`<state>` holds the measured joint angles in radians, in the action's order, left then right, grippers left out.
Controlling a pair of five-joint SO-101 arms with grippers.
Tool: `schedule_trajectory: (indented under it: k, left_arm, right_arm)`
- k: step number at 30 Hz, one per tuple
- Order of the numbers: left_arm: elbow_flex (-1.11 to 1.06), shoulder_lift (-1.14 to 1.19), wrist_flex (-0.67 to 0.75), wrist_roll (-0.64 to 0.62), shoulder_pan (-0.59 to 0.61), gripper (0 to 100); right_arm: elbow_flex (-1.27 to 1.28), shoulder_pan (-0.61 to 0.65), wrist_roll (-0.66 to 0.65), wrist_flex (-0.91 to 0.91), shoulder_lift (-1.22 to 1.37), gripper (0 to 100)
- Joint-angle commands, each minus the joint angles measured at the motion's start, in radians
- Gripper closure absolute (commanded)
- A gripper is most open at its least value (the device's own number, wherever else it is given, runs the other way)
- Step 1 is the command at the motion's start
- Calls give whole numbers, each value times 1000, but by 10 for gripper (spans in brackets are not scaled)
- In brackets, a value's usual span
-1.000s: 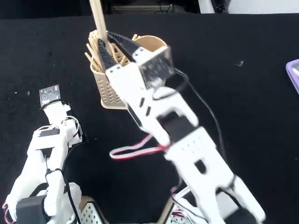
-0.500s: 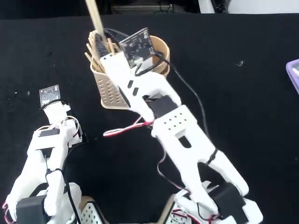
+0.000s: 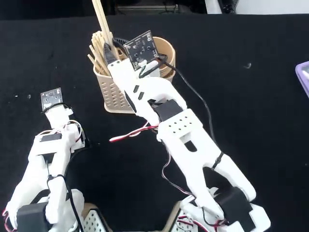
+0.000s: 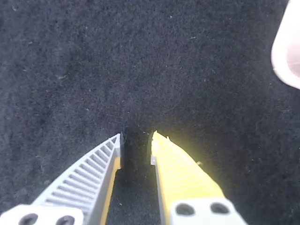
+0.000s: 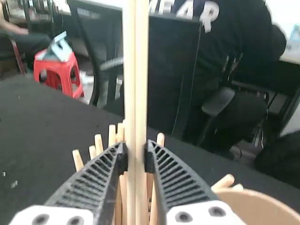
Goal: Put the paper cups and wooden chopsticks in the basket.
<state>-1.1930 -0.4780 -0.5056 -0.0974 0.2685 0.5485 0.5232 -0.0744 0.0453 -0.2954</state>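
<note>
- The right pincer (image 5: 135, 155) is clenched on a pair of wooden chopsticks (image 5: 135, 70). They stand upright between its ribbed fingers, directly over the basket (image 3: 112, 94).
- In the high view the held pair rises past the top edge. Its lower ends seem to sit among the bundled sticks (image 3: 99, 46) already in the basket, though the arm hides the tips.
- A paper cup (image 3: 165, 50) sits in the same basket, just beside the bundle and partly under the arm.
- The chopsticks will likely handle as light, stiff and smooth. Two thin rods in a two-finger grip can slip lengthwise or scissor apart, and the long free length above the grip gives them leverage to tilt.
- A hold nearer the middle, with both sticks lying side by side across the pads, should be steadier.
- The cup looks thin-walled and easy to crush, so it would want a gentle hold at the rim.
- The left pincer (image 4: 136, 140) is released, its fingers slightly parted around nothing. It hangs just over the bare black desk (image 3: 251, 121), well apart from the basket.
</note>
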Motion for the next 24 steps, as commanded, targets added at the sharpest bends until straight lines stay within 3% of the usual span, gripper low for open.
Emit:
schedule_trajectory:
  k: [1, 8, 14, 18, 21, 24]
  left_arm:
    - [48, 0, 14, 6, -13, 884]
    - [48, 0, 14, 6, -13, 884]
    - [50, 0, 14, 6, -13, 884]
    - [48, 0, 14, 6, -13, 884]
    - [47, -5, 12, 6, -12, 884]
    - [47, -8, 9, 5, -12, 884]
  right_arm:
    - [-71, -14, 14, 63, -13, 841]
    - [-189, -14, 14, 252, -56, 815]
    - [-222, -17, 8, 463, -298, 824]
    - [-166, -29, 6, 790, -536, 985]
    - [-67, -83, 6, 951, -705, 944]
    - [105, -178, 6, 957, -865, 942]
